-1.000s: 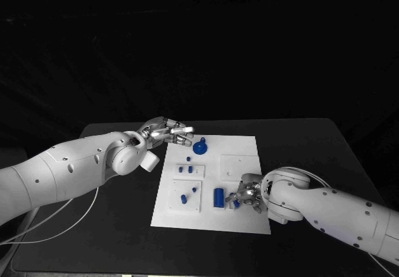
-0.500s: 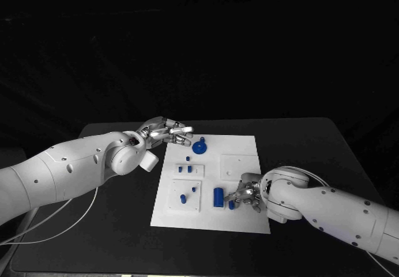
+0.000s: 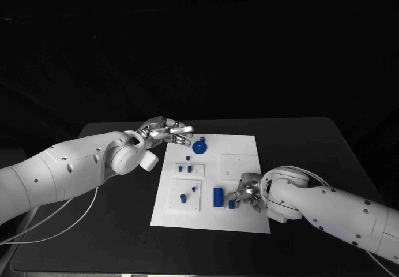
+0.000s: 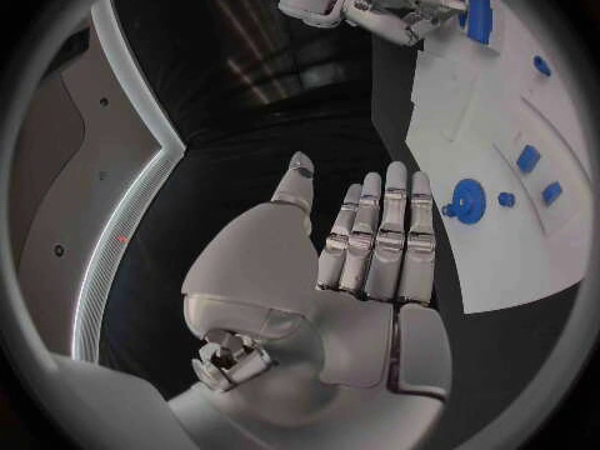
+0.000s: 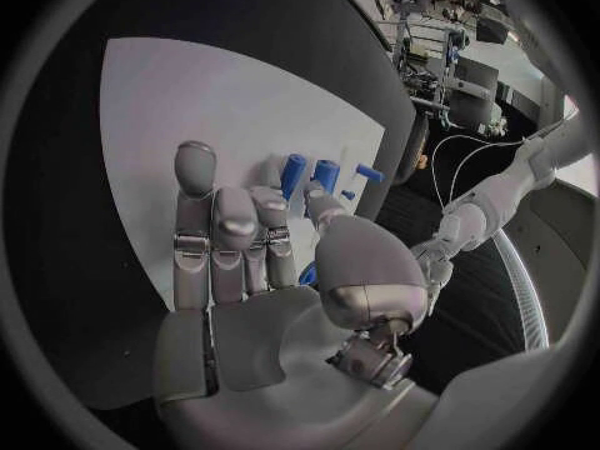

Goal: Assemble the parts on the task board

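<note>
While little has shifted over the last second, the right hand (image 3: 247, 196) stays at the task board (image 3: 241, 144)'s near right edge, apparently pinching a small blue part (image 3: 232, 203); the left hand (image 3: 166, 131) hovers empty, fingers straight, at the far left corner.

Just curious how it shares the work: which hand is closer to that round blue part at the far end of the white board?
Left. The left hand hovers just beside the round blue part; the right hand is at the board's near end.
</note>
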`<state>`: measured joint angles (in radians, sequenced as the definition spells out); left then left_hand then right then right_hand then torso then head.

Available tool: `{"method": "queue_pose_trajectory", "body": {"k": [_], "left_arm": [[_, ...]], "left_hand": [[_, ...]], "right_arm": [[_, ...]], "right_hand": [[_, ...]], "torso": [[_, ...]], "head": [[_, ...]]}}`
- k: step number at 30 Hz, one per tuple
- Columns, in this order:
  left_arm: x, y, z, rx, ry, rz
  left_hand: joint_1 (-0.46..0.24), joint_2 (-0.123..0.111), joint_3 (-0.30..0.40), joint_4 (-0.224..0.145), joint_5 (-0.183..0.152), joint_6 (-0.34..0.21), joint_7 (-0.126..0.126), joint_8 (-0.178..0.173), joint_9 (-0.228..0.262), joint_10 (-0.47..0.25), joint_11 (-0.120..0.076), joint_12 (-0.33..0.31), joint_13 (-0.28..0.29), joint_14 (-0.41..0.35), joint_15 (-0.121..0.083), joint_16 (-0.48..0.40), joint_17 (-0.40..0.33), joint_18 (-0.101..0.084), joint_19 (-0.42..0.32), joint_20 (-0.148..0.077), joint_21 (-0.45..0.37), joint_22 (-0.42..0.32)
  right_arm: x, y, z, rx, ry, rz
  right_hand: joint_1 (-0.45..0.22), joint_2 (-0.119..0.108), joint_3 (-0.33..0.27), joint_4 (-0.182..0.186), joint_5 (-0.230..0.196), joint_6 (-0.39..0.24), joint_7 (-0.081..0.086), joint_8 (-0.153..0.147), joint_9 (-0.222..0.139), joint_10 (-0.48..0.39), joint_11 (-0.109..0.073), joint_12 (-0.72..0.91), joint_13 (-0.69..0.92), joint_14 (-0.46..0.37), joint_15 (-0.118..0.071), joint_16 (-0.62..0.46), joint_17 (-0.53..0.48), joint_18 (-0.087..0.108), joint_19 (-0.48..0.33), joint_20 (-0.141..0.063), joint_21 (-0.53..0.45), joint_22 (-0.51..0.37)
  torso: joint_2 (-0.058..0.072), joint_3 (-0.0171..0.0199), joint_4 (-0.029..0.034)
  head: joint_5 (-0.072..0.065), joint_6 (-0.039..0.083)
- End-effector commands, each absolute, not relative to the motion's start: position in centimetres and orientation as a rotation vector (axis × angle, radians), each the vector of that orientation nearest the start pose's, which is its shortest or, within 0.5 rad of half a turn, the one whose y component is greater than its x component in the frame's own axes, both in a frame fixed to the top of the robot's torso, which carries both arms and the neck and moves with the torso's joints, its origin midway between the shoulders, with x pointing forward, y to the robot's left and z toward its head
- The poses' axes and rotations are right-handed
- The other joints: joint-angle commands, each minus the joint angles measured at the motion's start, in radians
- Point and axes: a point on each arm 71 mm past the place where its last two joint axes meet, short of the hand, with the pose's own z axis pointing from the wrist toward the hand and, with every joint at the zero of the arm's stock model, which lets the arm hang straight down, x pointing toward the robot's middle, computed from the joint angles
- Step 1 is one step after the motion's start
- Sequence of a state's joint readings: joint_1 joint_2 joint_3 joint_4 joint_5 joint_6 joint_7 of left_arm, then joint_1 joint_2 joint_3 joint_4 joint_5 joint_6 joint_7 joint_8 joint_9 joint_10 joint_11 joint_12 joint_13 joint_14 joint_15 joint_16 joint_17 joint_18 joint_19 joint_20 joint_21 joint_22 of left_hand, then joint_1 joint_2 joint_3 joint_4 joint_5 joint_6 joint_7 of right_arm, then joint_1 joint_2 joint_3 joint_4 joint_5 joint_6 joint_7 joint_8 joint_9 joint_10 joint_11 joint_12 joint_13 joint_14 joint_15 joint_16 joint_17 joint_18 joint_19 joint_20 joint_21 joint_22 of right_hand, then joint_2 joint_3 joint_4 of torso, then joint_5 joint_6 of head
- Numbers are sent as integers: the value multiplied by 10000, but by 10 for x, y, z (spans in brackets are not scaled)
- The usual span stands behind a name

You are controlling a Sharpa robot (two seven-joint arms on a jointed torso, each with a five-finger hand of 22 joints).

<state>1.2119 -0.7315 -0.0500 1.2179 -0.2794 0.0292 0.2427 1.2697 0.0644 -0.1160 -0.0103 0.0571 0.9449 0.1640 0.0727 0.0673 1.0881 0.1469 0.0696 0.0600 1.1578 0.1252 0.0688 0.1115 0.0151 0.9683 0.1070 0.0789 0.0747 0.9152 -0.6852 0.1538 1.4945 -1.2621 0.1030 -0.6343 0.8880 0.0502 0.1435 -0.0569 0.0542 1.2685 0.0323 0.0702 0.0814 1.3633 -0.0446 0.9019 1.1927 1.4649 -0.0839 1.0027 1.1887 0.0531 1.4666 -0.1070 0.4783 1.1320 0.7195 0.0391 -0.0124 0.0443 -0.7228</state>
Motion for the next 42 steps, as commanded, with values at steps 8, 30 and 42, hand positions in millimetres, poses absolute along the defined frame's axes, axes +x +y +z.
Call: {"method": "queue_pose_trajectory", "body": {"k": [8, 30, 42], "left_arm": [[531, 223, -202, -8237, 17637, -14836], [531, 224, -203, -8202, 17755, -14849], [531, 224, -204, -8203, 17785, -14844]], "left_hand": [[33, 12, 36, 56, -25, -68, 19, 33, 13, -67, -23, -21, 7, -84, 5, -52, -12, 21, -45, 41, 51, 11], [80, 53, 88, 10, 4, -71, 20, 32, 12, -71, -22, -21, 7, -87, 5, -52, -4, 23, -51, 45, 50, 10], [80, 53, 88, 10, 4, -71, 20, 32, 12, -71, -22, -21, 7, -87, 5, -52, -4, 23, -51, 45, 50, 10]], "right_arm": [[433, -159, -301, 2239, 24536, 4821], [422, -175, -308, 2987, 24998, 6436], [423, -181, -309, 3071, 24892, 6126]], "right_hand": [[386, 87, 46, -302, -61, -168, 29, -75, 3, -69, 13, -59, -29, 56, -61, -80, -4, 13, 380, -87, -34, -18], [882, -239, 562, -752, 8, -1584, 456, -71, -14, -225, 277, 191, -223, 6, 124, -62, -202, 297, 343, 129, -101, -66], [1006, 110, 1041, -1181, 26, -1434, 405, -68, -32, -228, 244, 248, -243, 5, 109, -29, -207, 276, 347, 119, -68, -62]], "torso": [[-8, -2, -16], [-4, 12, -12], [-3, 1, -1]], "head": [[-25, -10], [-51, -47], [-71, -59]]}}
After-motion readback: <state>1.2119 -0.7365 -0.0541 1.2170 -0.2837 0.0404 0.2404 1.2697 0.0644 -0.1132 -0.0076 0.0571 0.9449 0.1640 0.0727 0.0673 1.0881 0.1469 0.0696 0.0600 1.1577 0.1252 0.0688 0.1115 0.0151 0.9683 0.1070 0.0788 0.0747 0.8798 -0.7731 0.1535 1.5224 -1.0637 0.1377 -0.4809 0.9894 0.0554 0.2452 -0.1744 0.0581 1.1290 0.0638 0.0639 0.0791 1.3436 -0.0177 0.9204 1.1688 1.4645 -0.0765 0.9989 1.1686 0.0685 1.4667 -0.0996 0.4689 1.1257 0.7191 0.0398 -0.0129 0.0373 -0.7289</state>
